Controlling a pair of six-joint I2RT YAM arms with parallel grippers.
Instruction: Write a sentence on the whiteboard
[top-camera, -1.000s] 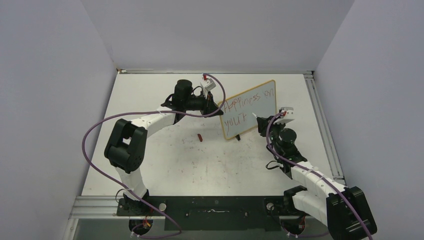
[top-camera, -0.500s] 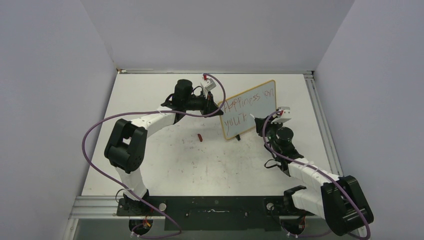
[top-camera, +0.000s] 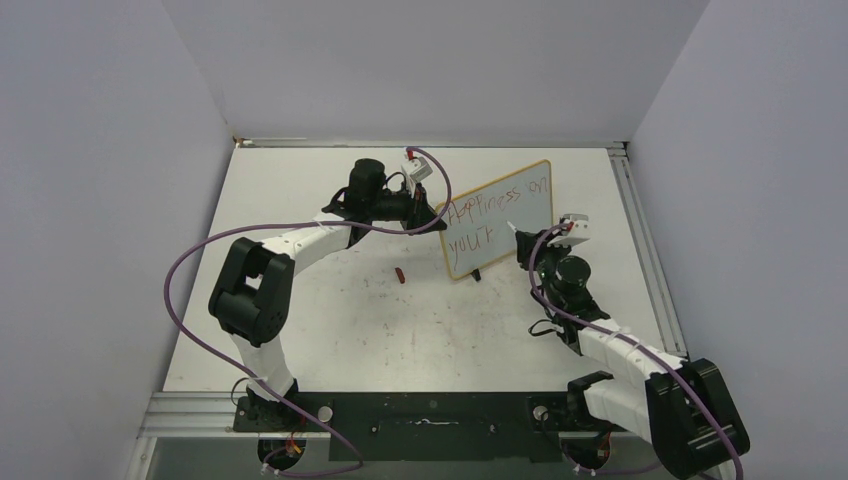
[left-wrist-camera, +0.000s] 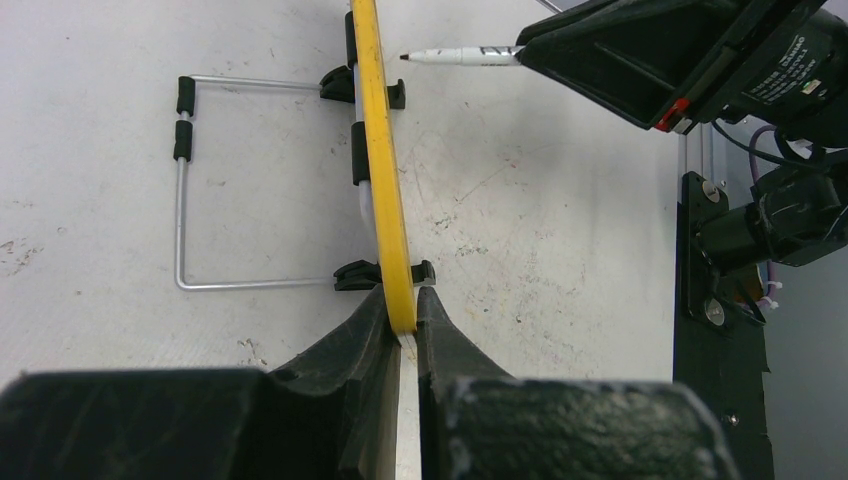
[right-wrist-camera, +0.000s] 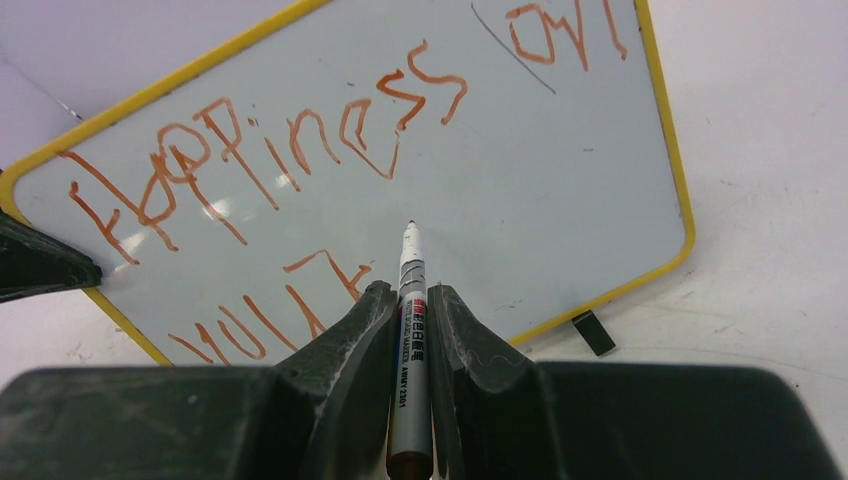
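Observation:
The whiteboard (top-camera: 500, 218) stands upright on small black feet, its frame yellow. The sentence (right-wrist-camera: 280, 150) is in red marker: "Happiness on" above, "your" (right-wrist-camera: 270, 310) below. My left gripper (left-wrist-camera: 402, 318) is shut on the board's left edge (left-wrist-camera: 385, 180), seen edge-on in the left wrist view. My right gripper (right-wrist-camera: 410, 300) is shut on a white marker (right-wrist-camera: 411, 330), tip (right-wrist-camera: 409, 227) pointing at the board's middle, just off the surface. In the left wrist view the marker (left-wrist-camera: 460, 56) has a gap before the board. In the top view the right gripper (top-camera: 530, 243) is by the board's lower right.
A small red marker cap (top-camera: 399, 274) lies on the table left of the board's foot. The board's wire stand (left-wrist-camera: 185, 190) reaches out behind it. A metal rail (top-camera: 640, 240) runs along the table's right edge. Grey walls close in on three sides.
The right gripper with the marker dipped toward the lower line, then came back up and right, away from the "your" writing. The left gripper and board have not moved.

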